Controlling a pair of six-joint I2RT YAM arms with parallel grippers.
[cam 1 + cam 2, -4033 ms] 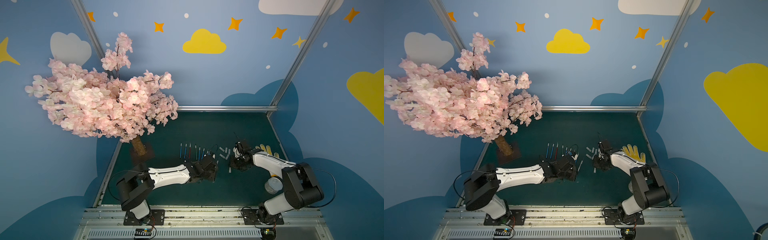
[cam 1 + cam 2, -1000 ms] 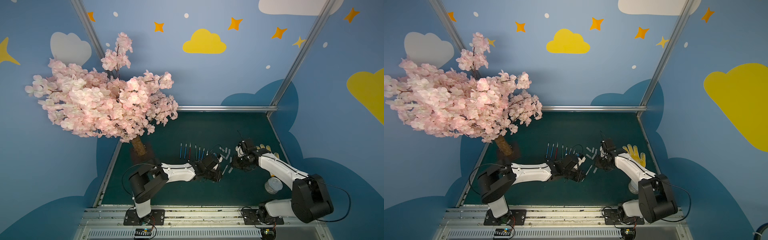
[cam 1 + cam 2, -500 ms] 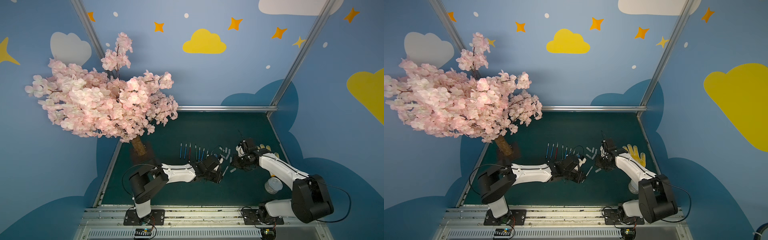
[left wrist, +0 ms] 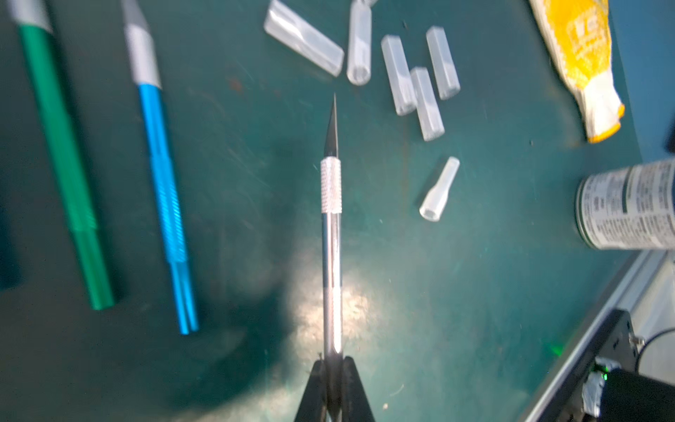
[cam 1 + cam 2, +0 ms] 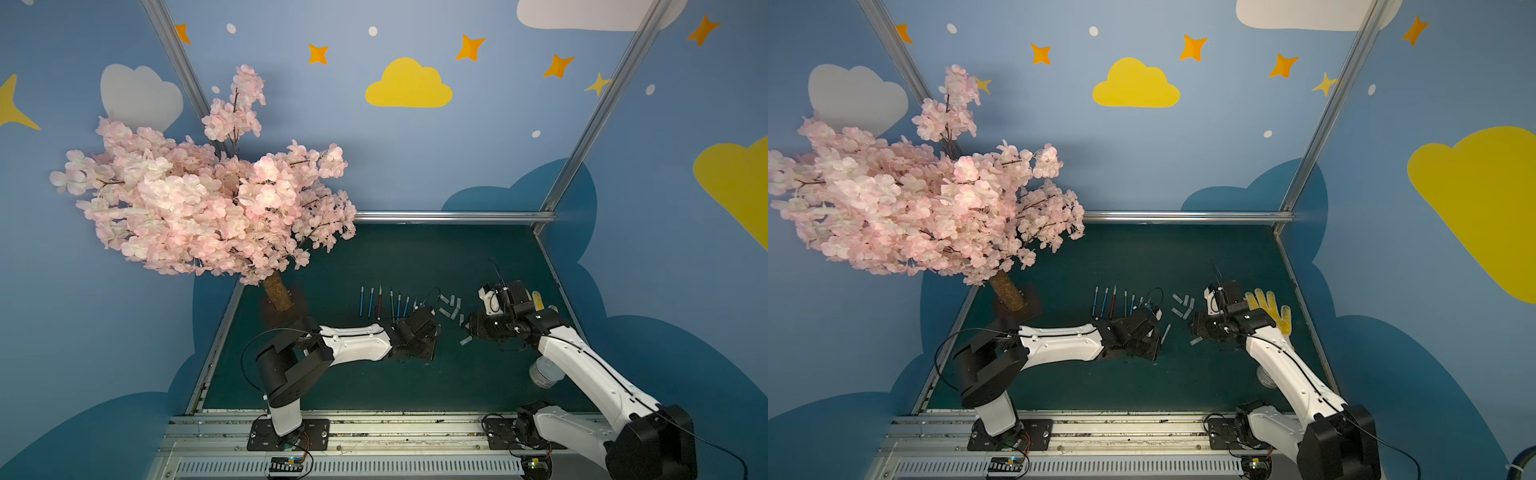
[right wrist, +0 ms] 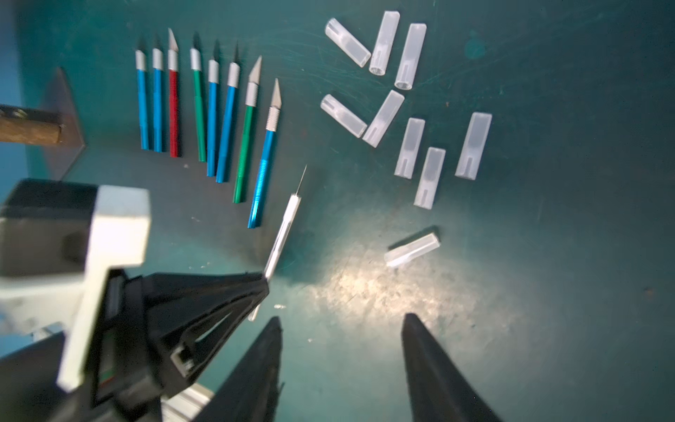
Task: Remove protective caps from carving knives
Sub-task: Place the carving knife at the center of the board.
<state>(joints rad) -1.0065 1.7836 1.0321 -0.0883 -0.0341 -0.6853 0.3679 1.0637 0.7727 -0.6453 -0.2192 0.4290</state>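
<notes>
Left wrist view: the cap is off and the silver knife (image 4: 331, 237) is clamped at its tail end by the left gripper (image 4: 333, 361), blade bare.
In the right wrist view the right gripper (image 6: 343, 321) is seen with jaws spread and nothing held. A loose cap (image 6: 412, 250) is seen flat on the green mat (image 6: 548, 255) just ahead of it, near the other caps (image 6: 410, 148). Eight uncapped knives (image 6: 212, 124) are lined up beside the held one. No capped knife is seen, so decapping is judged done. Next, the held knife is to be laid by the row, tip kept clear of the right arm.
</notes>
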